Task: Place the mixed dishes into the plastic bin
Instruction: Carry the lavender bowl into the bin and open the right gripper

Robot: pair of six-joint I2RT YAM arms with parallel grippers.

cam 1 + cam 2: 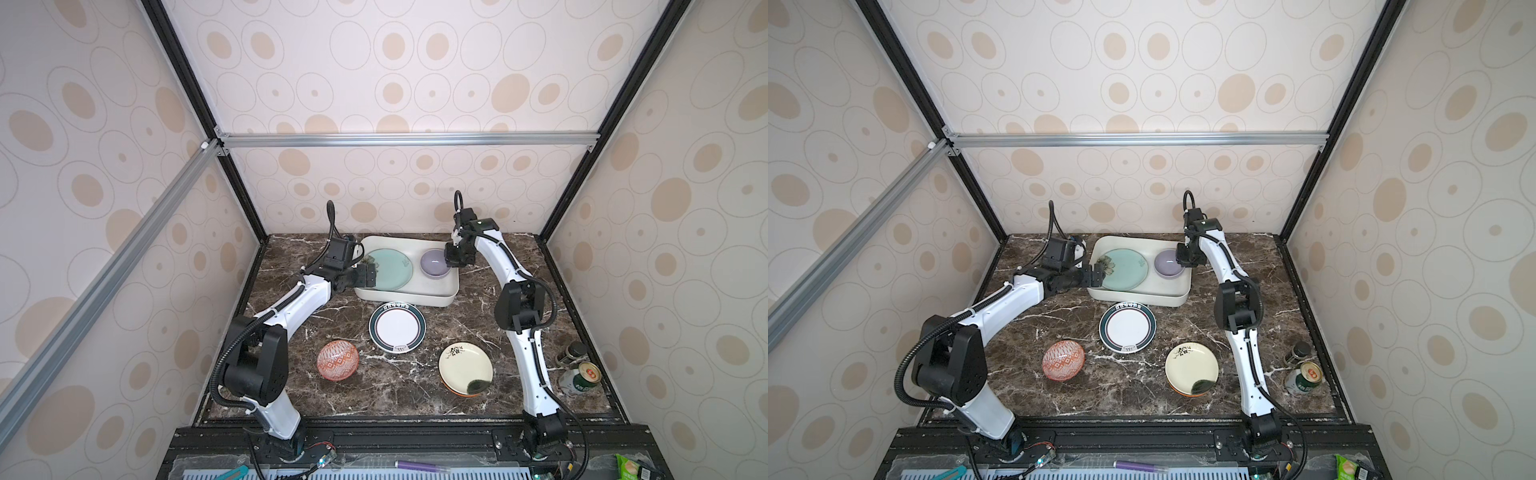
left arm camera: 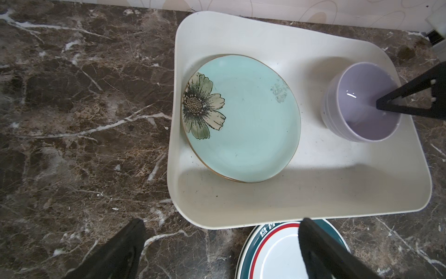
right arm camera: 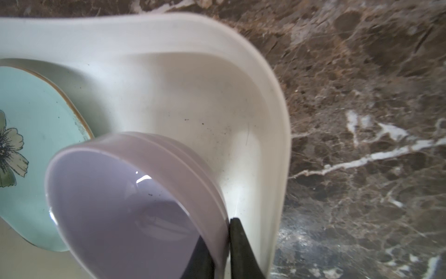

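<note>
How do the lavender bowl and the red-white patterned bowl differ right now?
The lavender bowl is plain; the red-white patterned bowl carries a geometric print. The lavender bowl is in the plastic bin, the red-white patterned bowl on the marble tabletop. The right gripper grips the lavender bowl's wall; nothing touches the red-white patterned bowl. Both are small round bowls.

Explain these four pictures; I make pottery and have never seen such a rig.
Two white robot arms stand at a dark marble table. Two pictures look down from overhead; two come from cameras on the arms' wrists. The left tool is open and empty by the left edge of the shallow white plastic bin, where a pale teal flower plate lies. The right tool pinches the wall of a small lavender bowl in that bin. On the table wait a white plate with dark-green rim, a red-white patterned bowl, a cream floral plate, a green drink can and a small dark jar.
</note>
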